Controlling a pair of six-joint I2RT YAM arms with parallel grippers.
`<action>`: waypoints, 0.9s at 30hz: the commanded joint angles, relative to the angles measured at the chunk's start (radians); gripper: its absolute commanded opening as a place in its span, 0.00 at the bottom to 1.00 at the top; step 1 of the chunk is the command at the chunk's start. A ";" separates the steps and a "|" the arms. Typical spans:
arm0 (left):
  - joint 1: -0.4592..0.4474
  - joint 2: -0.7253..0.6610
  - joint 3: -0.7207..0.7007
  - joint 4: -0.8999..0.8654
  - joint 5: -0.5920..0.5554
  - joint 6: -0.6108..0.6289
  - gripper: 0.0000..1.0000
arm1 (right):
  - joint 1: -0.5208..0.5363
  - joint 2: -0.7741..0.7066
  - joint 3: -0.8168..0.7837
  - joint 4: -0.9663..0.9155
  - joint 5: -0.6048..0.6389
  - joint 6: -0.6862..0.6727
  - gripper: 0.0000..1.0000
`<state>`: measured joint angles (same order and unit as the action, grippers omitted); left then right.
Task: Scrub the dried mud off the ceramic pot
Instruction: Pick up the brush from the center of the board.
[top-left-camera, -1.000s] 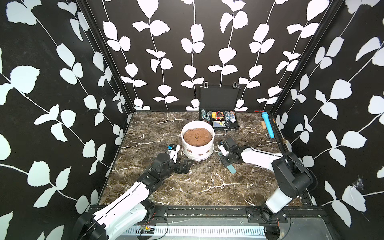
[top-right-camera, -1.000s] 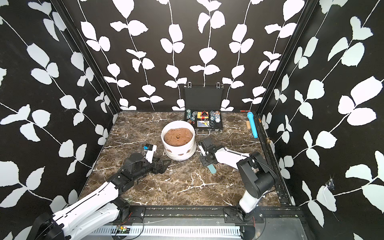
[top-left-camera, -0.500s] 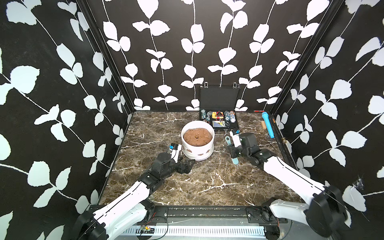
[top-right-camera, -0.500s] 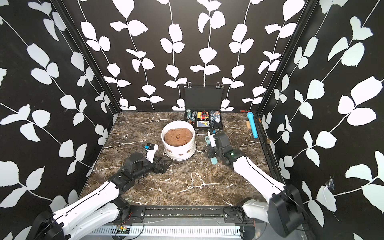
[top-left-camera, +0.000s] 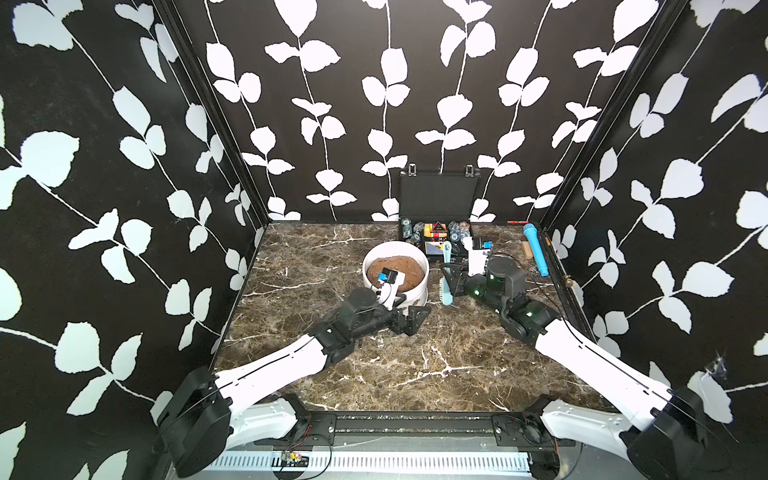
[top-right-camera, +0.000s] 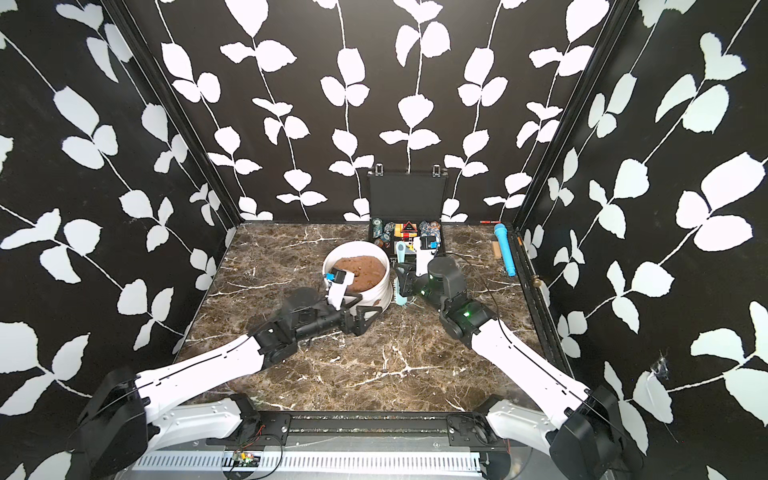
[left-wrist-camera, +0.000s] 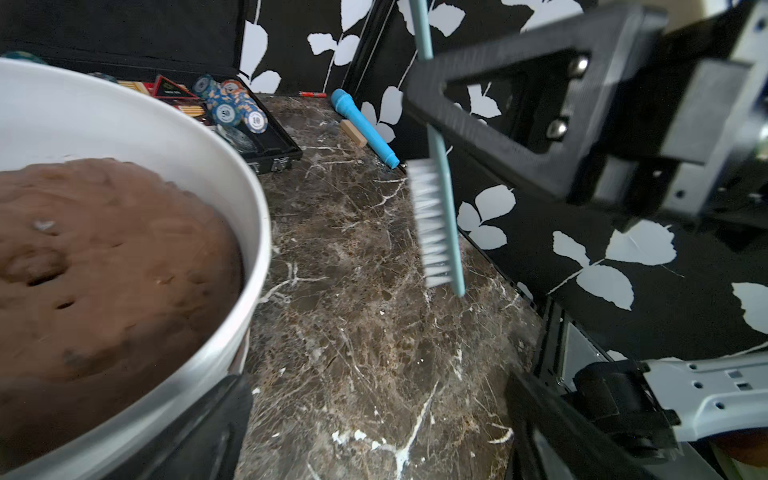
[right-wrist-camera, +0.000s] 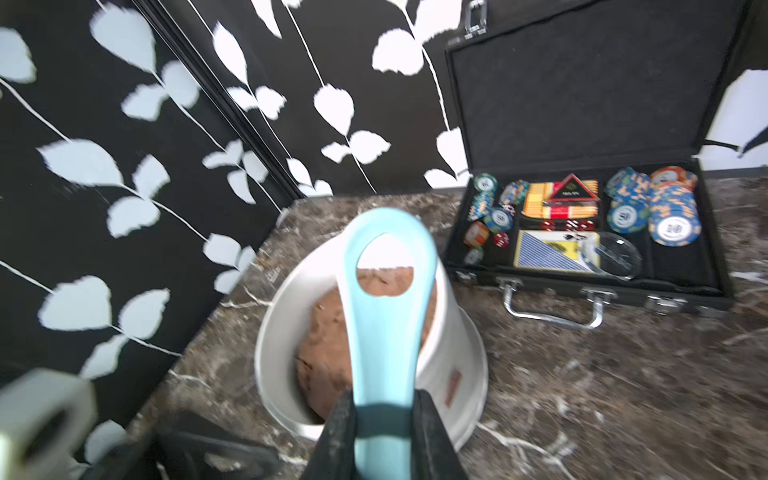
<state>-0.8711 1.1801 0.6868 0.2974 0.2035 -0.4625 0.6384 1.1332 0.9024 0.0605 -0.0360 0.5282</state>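
Note:
The ceramic pot (top-left-camera: 417, 293) is white and holds a brown mound; it stands mid-table in both top views (top-right-camera: 383, 296). A reddish-brown patch of dried mud (right-wrist-camera: 454, 385) sticks to its outer wall. My right gripper (top-left-camera: 454, 279) is shut on a light-blue brush (top-left-camera: 446, 288), held upright just right of the pot. The white bristles (left-wrist-camera: 432, 224) face the pot with a gap between. The brush handle (right-wrist-camera: 386, 316) runs up between the right gripper's (right-wrist-camera: 384, 415) jaws. My left gripper (top-left-camera: 409, 309) is open at the pot's front, one finger (left-wrist-camera: 203, 432) beside the wall.
An open black case of chips and cards (top-left-camera: 436, 239) stands behind the pot at the back wall. A blue cylinder (top-left-camera: 536, 254), a small wooden block (top-left-camera: 527, 251) and a red pen (top-left-camera: 515, 223) lie along the right wall. Black leaf-patterned walls close in three sides.
My right arm has swung round and carried the brush from the front right of the pot up to its right side, now upright. My left gripper has moved right and closer to the pot.

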 joint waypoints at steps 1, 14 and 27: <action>-0.017 0.028 0.051 0.067 -0.042 0.019 0.98 | 0.031 -0.014 0.006 0.124 0.060 0.080 0.11; -0.023 0.099 0.159 0.069 -0.061 0.061 0.83 | 0.093 -0.017 -0.027 0.185 0.144 0.138 0.11; -0.052 0.135 0.246 -0.055 -0.075 0.140 0.44 | 0.123 -0.031 -0.035 0.191 0.180 0.151 0.12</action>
<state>-0.9138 1.3167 0.8917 0.2787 0.1318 -0.3569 0.7502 1.1297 0.8761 0.1986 0.1192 0.6708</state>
